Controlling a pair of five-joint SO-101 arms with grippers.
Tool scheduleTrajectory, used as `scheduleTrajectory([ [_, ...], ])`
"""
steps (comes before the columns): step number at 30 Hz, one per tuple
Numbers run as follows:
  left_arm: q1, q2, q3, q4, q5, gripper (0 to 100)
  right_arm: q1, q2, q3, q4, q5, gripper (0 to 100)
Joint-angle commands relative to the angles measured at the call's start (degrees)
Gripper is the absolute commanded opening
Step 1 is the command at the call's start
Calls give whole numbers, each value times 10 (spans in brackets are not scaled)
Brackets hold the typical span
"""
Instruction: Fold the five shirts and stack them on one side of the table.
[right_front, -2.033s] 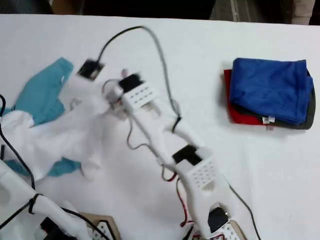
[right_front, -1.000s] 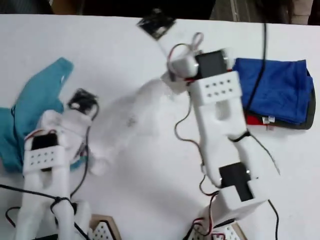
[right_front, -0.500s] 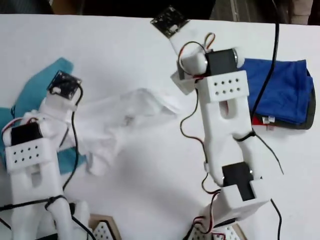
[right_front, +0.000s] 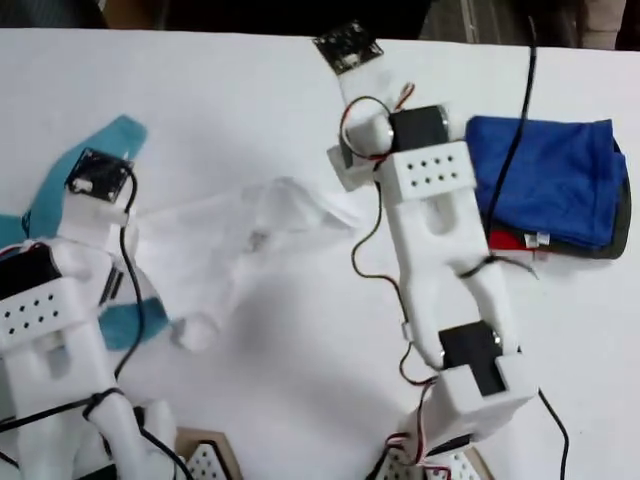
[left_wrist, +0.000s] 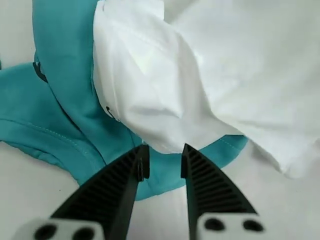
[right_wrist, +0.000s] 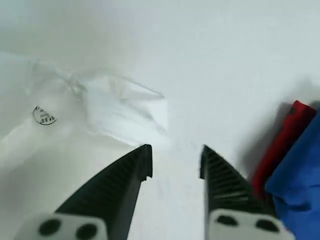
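Observation:
A white shirt (right_front: 240, 240) lies crumpled and stretched across the middle of the table, its left part over a teal shirt (right_front: 92, 170). My left gripper (left_wrist: 161, 161) hovers open just short of the white shirt's (left_wrist: 200, 75) hem, above the teal shirt (left_wrist: 65, 100), with nothing between its fingers. My right gripper (right_wrist: 175, 161) stands open over bare table beside the white shirt's (right_wrist: 100, 112) right end. A folded stack, with a blue shirt (right_front: 545, 175) on top of a red shirt (right_front: 480, 232) and a dark one, sits at the right side.
The left arm (right_front: 50, 310) covers the table's front left. The right arm (right_front: 440, 230) reaches up the middle, close to the stack's left edge. Cables trail by both arms. The red shirt (right_wrist: 282, 145) and the blue shirt (right_wrist: 300, 192) lie close to my right gripper.
The white shirt was pulled off the teal one towards the middle and let go. Over the last half second the left arm drew back to the left and the right arm shifted slightly left.

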Motion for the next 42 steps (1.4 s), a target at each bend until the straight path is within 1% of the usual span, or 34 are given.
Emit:
scheduleTrajectory([
  [1, -4, -9, -30, 5, -5, 135, -13, 74, 3, -44, -3, 231],
  [5, -3, -8, -25, 5, -1, 135, -29, 158, -13, -67, -2, 226],
  [10, 4, -6, -26, 2, -1, 135, -70, 218, -69, -65, -1, 225],
  [14, 7, -8, -26, 5, -1, 135, -88, 259, -104, -65, -1, 224],
  [20, 30, -8, -26, 5, -1, 135, -102, 308, -130, -29, 0, 222],
  [22, 44, -8, -26, 5, -1, 135, -109, 320, -132, -12, 23, 214],
  [25, 68, -5, -26, 5, 0, 135, -116, 325, -132, 22, 61, 163],
  [26, 75, -5, -25, 5, 0, 135, -114, 322, -135, 36, 63, 158],
  [32, 113, -4, -25, 0, 0, 135, -104, 248, -189, 138, 68, 211],
  [35, 114, -4, -25, -8, 0, 135, -83, 196, -194, 141, 65, 209],
  [38, 115, -4, -26, -8, 0, 135, -48, 198, -193, 130, 57, 209],
  [41, 125, -4, -25, -8, 4, 135, -10, 250, -188, 110, 0, 209],
  [42, 130, -4, -25, -8, 16, 135, -2, 273, -188, 106, -12, 210],
])
